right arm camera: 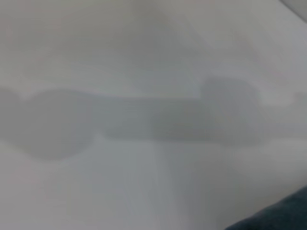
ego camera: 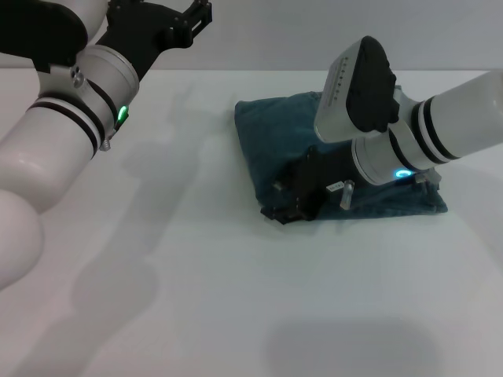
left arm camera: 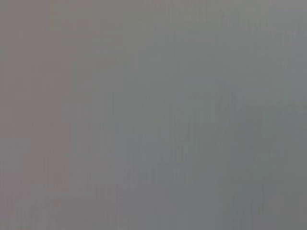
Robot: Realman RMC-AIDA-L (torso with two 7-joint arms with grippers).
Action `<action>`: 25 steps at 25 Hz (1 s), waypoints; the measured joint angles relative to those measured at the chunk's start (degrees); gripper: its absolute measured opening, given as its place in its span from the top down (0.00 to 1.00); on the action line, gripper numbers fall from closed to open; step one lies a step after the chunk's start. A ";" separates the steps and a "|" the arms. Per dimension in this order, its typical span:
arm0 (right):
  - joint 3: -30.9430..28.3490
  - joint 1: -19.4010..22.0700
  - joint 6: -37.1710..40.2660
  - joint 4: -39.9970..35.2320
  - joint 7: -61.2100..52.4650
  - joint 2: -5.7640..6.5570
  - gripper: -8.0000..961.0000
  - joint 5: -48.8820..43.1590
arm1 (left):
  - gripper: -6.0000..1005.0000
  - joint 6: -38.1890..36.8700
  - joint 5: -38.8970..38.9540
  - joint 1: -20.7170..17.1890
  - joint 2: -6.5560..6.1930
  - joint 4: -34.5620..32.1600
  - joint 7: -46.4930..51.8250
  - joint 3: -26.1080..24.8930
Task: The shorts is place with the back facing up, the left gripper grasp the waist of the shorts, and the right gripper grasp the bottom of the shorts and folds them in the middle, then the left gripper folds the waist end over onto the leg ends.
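On the white table [ego camera: 236, 298] — folded shorts [ego camera: 275, 129], right gripper [ego camera: 283, 206] atop.

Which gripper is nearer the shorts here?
Right. The right gripper sits at the near edge of the folded shorts, low on the table. The left gripper is raised, far off to their left.

left arm: silver-white, black bands, green light | right arm: white, black bands, blue light | hands: black
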State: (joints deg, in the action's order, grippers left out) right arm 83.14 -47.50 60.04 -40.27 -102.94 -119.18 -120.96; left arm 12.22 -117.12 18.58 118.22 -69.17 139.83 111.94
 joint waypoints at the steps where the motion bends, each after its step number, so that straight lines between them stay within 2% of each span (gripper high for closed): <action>1: 0.05 0.07 0.48 -0.12 0.38 0.00 0.47 0.07 | 0.15 0.00 0.00 0.15 0.00 0.13 0.00 -0.06; 5: 0.07 1.05 6.38 -2.59 0.89 0.04 0.47 0.32 | 0.15 -0.04 0.09 0.42 -0.01 0.46 0.01 -0.40; 6: 0.10 2.80 11.40 -6.13 1.16 0.05 0.47 0.64 | 0.15 -0.07 0.11 0.42 -0.01 0.48 0.01 -0.49; 8: 0.15 4.25 13.68 -8.66 1.68 0.06 0.47 1.20 | 0.15 -0.11 0.13 0.42 -0.03 0.48 0.01 -0.64; 13: -1.20 13.11 20.37 -21.05 6.66 0.33 0.47 7.68 | 0.15 -0.30 0.00 0.48 -0.15 0.60 0.01 -1.14; 16: -6.00 19.20 24.09 -26.14 14.22 0.09 0.47 13.35 | 0.15 -0.07 -0.27 0.59 -0.17 1.01 0.01 -1.14; 18: -10.25 22.30 27.42 -26.74 19.80 0.07 0.47 18.62 | 0.15 0.49 -0.35 0.67 -0.18 1.12 -0.01 -1.12; 22: -18.73 26.93 32.84 -24.31 29.94 0.25 0.47 30.16 | 0.15 3.09 -0.52 0.74 -0.15 1.96 -0.23 -0.64; 25: -24.03 30.44 32.98 -20.56 39.75 0.19 0.47 39.80 | 0.15 3.77 -0.54 1.11 -0.15 2.60 -0.10 -0.60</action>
State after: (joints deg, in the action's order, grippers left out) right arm 59.11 -17.06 93.02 -60.82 -63.20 -118.99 -81.16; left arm 15.99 -117.66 19.69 118.07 -66.57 139.73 111.33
